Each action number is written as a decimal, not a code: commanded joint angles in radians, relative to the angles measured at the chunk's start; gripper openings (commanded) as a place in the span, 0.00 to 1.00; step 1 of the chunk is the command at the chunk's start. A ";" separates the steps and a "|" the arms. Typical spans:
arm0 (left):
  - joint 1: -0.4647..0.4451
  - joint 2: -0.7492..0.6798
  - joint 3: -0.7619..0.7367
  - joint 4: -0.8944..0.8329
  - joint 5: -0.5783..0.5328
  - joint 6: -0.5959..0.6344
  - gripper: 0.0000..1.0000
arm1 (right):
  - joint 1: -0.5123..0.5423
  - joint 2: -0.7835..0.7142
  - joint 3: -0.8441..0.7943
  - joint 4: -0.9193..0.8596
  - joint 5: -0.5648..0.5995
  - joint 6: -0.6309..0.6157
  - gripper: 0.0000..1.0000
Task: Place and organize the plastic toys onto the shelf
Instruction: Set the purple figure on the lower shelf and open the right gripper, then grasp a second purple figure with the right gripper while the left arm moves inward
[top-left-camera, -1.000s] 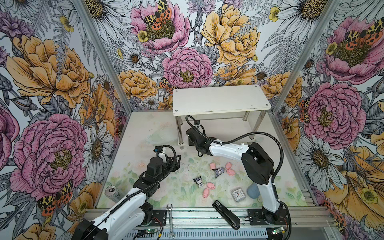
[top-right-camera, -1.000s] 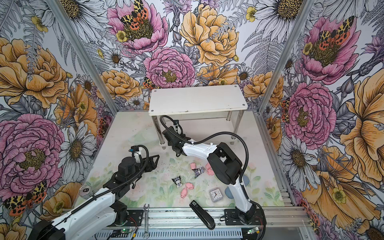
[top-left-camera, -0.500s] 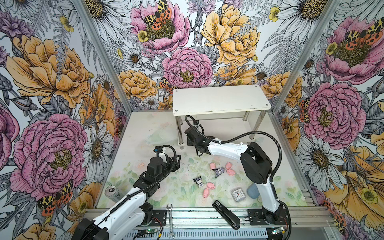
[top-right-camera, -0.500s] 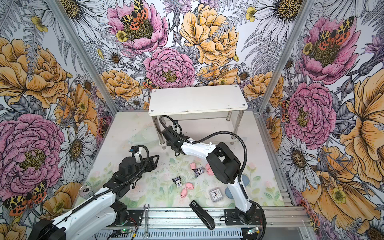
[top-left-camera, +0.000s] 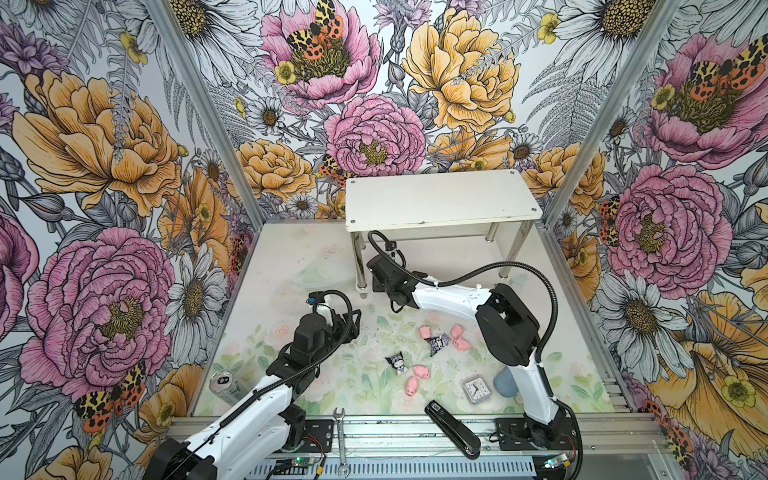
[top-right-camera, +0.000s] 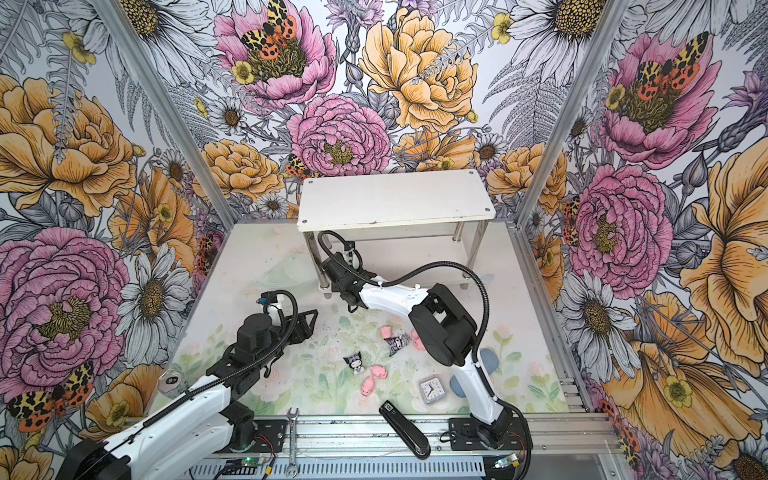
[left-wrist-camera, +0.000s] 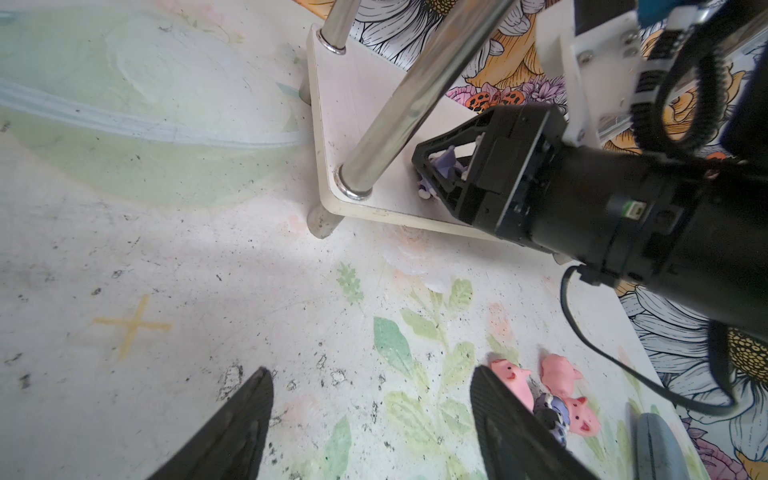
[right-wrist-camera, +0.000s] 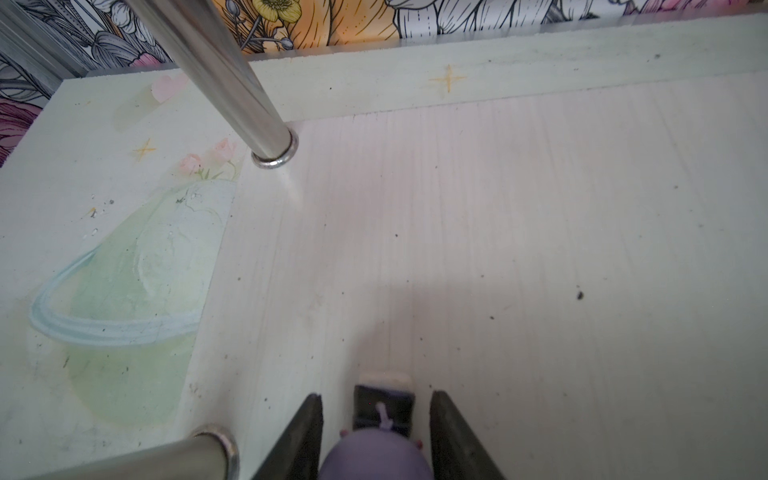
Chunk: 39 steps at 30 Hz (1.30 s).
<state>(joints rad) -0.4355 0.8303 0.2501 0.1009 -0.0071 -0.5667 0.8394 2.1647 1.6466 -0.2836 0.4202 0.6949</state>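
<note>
Figurine (right-wrist-camera: 376, 457) on shelf (right-wrist-camera: 498, 249); right fingers (right-wrist-camera: 305, 440) parted, flanking it.

— What sort of place is this?
— A robot test cell in a lab, not a home: floral printed panels (top-left-camera: 104, 166) on aluminium posts (top-left-camera: 203, 104) box in the table (top-left-camera: 291, 266) on three sides.
— What else shows it?
— At the near edge of the table, the arm bases (top-left-camera: 536, 436) are bolted to a slotted aluminium rail (top-left-camera: 395, 426), where a spanner (top-left-camera: 341, 440) and loose wiring (top-left-camera: 318, 446) lie.
</note>
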 joint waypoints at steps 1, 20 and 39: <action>0.003 -0.002 -0.004 0.011 -0.017 0.023 0.77 | 0.009 0.023 0.028 -0.018 -0.003 0.014 0.56; 0.001 -0.002 -0.002 0.025 -0.005 0.028 0.77 | 0.039 -0.118 -0.025 -0.021 0.043 -0.029 0.80; -0.249 -0.325 -0.080 -0.268 -0.040 -0.090 0.78 | 0.240 -0.499 -0.495 -0.106 0.026 0.121 0.74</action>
<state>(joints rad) -0.6567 0.5491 0.2142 -0.0422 -0.0185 -0.6163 1.0504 1.6638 1.1801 -0.3447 0.5106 0.7570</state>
